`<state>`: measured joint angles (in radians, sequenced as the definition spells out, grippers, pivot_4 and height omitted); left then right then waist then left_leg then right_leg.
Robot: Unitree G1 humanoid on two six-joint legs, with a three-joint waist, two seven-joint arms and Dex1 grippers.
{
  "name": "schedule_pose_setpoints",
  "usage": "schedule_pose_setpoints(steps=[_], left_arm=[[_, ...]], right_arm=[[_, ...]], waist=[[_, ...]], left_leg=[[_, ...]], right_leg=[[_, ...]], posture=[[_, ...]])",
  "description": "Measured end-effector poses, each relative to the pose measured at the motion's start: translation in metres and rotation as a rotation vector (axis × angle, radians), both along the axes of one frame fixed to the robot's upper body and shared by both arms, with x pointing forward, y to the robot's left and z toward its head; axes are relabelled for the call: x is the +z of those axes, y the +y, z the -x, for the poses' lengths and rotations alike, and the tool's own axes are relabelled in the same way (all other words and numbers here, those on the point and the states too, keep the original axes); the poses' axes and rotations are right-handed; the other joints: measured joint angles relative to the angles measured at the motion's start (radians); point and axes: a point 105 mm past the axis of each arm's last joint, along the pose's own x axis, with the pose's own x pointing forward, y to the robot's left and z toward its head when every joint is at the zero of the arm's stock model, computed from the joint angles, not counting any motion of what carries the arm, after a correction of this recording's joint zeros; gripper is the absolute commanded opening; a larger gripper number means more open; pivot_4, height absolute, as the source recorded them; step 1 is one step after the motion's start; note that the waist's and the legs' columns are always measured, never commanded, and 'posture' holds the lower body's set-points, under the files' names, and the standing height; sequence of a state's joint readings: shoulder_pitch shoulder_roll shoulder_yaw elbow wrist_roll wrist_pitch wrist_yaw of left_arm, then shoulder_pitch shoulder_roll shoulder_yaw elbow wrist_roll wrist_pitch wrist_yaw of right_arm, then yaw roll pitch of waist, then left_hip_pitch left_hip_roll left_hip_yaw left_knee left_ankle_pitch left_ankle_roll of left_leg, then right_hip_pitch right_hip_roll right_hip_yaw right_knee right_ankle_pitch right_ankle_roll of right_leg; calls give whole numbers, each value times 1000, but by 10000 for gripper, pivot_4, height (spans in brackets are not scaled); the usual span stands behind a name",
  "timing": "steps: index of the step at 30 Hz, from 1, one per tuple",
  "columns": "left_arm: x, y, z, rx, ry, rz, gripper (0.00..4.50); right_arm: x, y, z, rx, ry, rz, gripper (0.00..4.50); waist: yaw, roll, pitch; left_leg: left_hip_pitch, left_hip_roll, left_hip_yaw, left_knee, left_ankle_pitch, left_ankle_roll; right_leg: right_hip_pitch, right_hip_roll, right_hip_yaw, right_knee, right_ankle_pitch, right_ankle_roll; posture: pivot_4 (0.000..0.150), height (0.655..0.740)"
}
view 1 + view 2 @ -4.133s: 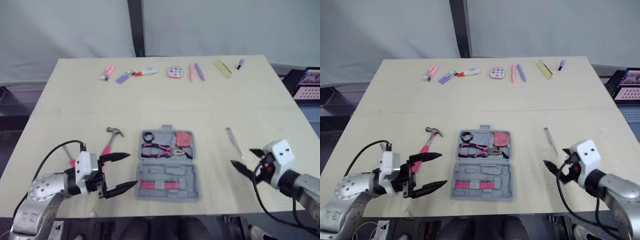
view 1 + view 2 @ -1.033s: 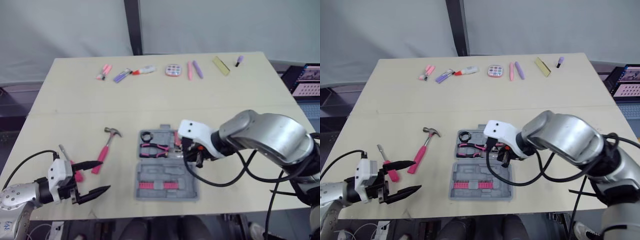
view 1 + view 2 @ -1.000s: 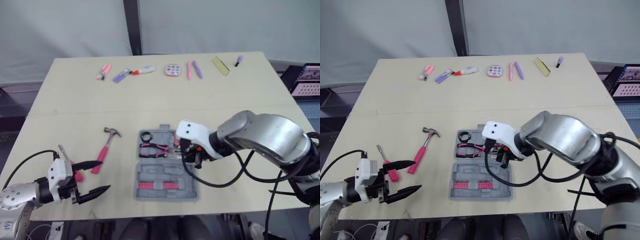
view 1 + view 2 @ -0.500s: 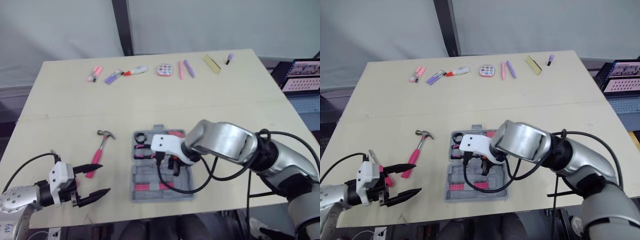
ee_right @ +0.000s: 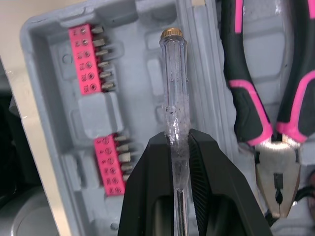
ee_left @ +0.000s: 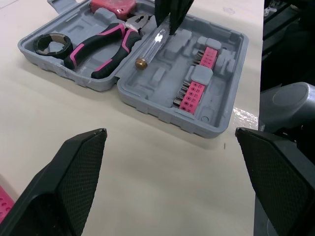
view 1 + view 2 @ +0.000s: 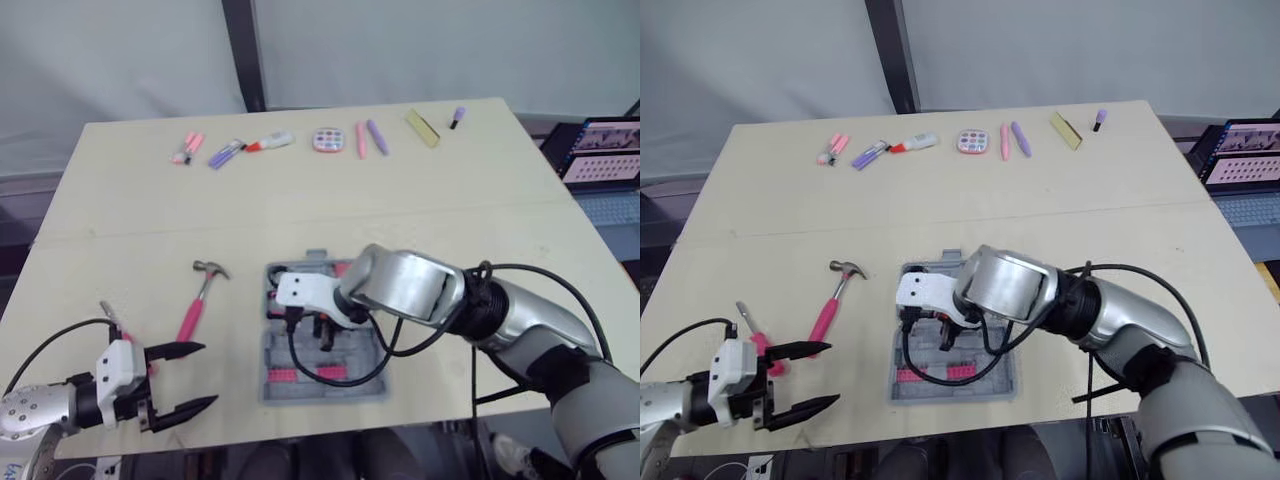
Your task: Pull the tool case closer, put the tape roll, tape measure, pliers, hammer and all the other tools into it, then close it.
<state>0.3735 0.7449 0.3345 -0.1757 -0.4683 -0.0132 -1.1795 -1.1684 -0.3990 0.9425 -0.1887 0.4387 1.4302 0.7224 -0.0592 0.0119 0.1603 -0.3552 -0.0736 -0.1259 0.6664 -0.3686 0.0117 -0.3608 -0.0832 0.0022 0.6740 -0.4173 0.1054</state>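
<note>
While open, case [image 6: 157, 114] w/ pliers [image 6: 98, 49], bits [image 6: 193, 91]

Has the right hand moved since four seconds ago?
Yes. The right hand went leftward, from the right edge of the table to above the tool case, gripping a clear screwdriver.

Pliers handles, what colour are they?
The pliers have black handles with pink stripes, clearest in the right wrist view.

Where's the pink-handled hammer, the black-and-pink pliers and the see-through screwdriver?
Pink-handled hammer [image 7: 190, 318]: left eye view, on its handle.
Black-and-pink pliers [image 6: 101, 43]: left wrist view, on one handle.
See-through screwdriver [image 5: 174, 83]: right wrist view, on its clear body.
</note>
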Motion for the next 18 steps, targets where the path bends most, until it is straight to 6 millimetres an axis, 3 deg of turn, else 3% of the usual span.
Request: schedule_pose_setpoints(steps=[18], left_arm=[[-1, -2, -1, 56, -16, 14, 45000]], right_arm=[[-8, 12, -4, 42, -17, 6, 364]], waist=[[-1, 0, 0]], left_leg=[[0, 0, -1, 0, 0, 0]], right_leg=[[0, 0, 0, 1, 0, 0]], posture=[[1500, 7400]])
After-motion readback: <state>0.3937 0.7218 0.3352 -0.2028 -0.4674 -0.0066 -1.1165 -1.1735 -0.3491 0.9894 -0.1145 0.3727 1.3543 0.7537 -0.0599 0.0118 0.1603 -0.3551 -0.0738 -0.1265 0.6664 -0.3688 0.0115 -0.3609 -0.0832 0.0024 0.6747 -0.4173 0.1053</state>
